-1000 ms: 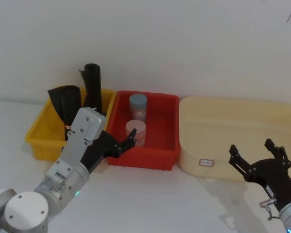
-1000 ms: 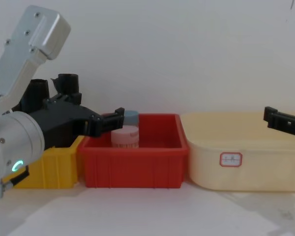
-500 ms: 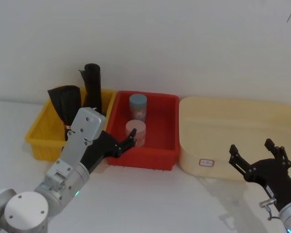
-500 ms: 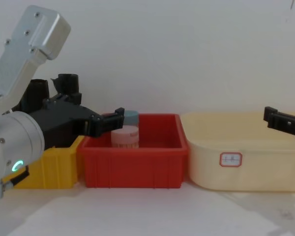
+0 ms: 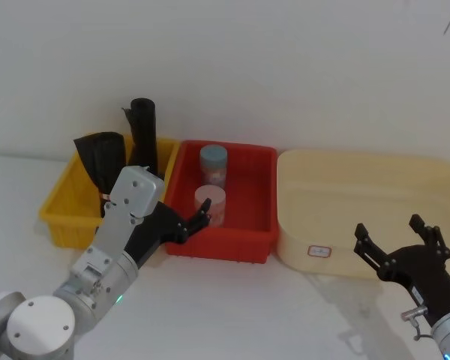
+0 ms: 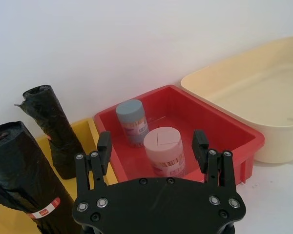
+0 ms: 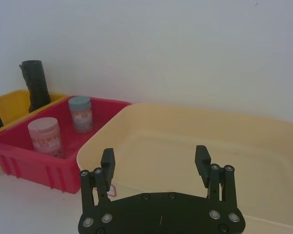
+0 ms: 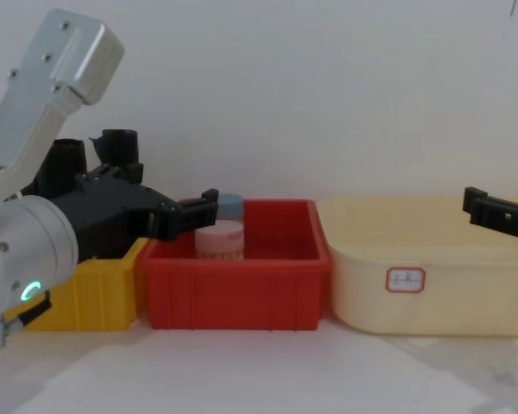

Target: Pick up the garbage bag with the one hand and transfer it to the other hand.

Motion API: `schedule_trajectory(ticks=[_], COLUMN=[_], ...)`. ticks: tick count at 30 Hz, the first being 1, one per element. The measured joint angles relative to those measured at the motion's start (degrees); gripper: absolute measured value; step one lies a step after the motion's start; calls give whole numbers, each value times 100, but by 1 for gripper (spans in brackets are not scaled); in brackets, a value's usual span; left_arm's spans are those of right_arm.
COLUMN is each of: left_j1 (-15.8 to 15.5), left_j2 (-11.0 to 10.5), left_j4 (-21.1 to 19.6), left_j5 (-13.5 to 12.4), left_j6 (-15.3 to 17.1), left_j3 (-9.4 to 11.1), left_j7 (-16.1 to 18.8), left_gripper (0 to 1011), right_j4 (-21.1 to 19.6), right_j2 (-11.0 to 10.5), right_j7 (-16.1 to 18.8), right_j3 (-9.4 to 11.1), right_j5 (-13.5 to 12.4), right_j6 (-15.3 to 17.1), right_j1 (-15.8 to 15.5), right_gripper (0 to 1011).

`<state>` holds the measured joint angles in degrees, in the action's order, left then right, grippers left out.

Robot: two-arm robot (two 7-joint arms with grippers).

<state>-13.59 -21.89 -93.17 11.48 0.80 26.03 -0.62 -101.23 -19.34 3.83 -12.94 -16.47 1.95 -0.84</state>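
The garbage bag (image 5: 101, 160) (image 6: 19, 170) is a black glossy roll with a white-and-red label band. It stands in the yellow bin (image 5: 60, 214) (image 8: 99, 289) at the far left. A second black roll (image 5: 144, 139) (image 6: 51, 129) stands behind it in the same bin. My left gripper (image 5: 193, 221) (image 6: 152, 144) (image 8: 194, 211), on the arm with the green-teal light, hangs open over the red bin's front left corner, to the right of both rolls and touching neither. My right gripper (image 5: 388, 229) (image 7: 155, 156) (image 8: 483, 205) is open and empty in front of the cream tub.
The red bin (image 5: 247, 240) (image 8: 233, 297) holds a pink-lidded jar (image 5: 211, 204) (image 6: 163, 151) and a blue-lidded jar (image 5: 214, 165) (image 6: 131, 119). A large cream tub (image 5: 435, 187) (image 7: 263, 146) (image 8: 466, 293) stands at the right. A white wall runs close behind the bins.
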Motion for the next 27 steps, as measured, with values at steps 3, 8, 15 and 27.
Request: schedule_trajectory(ticks=[3,8,15,27], left_j1=[0,0,0,30], left_j2=[0,0,2,79], left_j4=[0,0,0,-159], left_j5=[0,0,0,127], left_j6=[0,0,0,351], left_j3=[0,0,0,-97], left_j7=[0,0,0,26], left_gripper=[1001,1001,1001,1001], right_j4=[0,0,0,0], right_j2=[0,0,0,0], right_j7=[0,0,0,0], right_j3=[0,0,0,0], right_j5=[0,0,0,0], right_j6=[0,0,0,0], right_j1=[0,0,0,0], right_gripper=[1001,1001,1001,1001])
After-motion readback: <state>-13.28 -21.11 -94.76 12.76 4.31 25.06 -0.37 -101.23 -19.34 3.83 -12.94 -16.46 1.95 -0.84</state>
